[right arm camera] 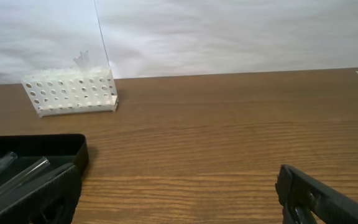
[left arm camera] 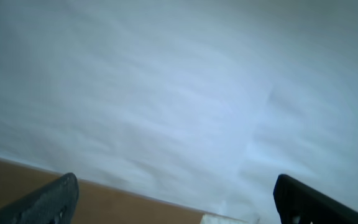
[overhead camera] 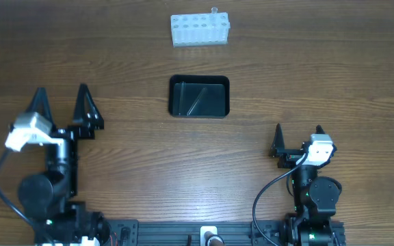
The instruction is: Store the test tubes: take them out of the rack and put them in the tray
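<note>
Left pincer (overhead camera: 61, 106) is seen spread wide, its two dark fingers (overhead camera: 83, 102) well apart and nothing held between them. It is placed over the left part of the desk (overhead camera: 334, 68), nearer the near edge than the far one, and is pointed toward the far edge. In its wrist view a pale wall (left arm camera: 179, 74) is seen between the fingers, with a thin strip of desk below it. The right pincer (right arm camera: 176, 208) is likewise opened wide and nothing is gripped in it; bare wood is seen between its fingers. It is held low over the right part of the desk, close to the near edge, and is also pointed toward the far edge.

The white rack (overhead camera: 200, 31) is set close to the far edge, about midway along it, with its long side parallel to that edge. One test tube (overhead camera: 215, 11) is stood upright in it, at the rack's far right corner. The black tray (overhead camera: 172, 96) is set in the middle of the desk, on the near side of the rack and apart from it. Clear test tubes (overhead camera: 198, 101) are laid flat inside it. At least two can be told, one slanted across the tray's floor, but an exact count cannot be made. Both pincers are found well apart from the tray and the rack, one to each side.
</note>
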`<state>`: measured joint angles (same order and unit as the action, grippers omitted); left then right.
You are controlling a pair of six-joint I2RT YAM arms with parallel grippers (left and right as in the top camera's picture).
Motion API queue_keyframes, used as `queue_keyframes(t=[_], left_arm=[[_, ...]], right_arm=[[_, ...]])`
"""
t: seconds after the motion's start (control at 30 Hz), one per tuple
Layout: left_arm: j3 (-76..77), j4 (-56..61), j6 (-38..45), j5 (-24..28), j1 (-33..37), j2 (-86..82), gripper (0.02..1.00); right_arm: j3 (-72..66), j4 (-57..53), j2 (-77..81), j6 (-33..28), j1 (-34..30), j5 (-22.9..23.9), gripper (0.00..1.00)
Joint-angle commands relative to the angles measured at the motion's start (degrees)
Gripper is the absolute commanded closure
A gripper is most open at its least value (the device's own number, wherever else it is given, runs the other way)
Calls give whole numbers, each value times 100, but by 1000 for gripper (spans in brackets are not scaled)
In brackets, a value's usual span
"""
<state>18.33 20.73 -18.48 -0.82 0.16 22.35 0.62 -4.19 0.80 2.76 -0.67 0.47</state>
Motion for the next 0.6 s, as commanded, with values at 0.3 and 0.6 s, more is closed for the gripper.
queue_keyframes(t=[0.3, 0.6], left_arm=[[-1709, 737, -2, 63, 125, -1329, 20], [-1799, -1091, 37, -339, 125, -2218, 20]], right_arm=[[-31, -20, -52, -28, -33, -44, 7], [-31, -20, -52, -28, -33, -44, 9]])
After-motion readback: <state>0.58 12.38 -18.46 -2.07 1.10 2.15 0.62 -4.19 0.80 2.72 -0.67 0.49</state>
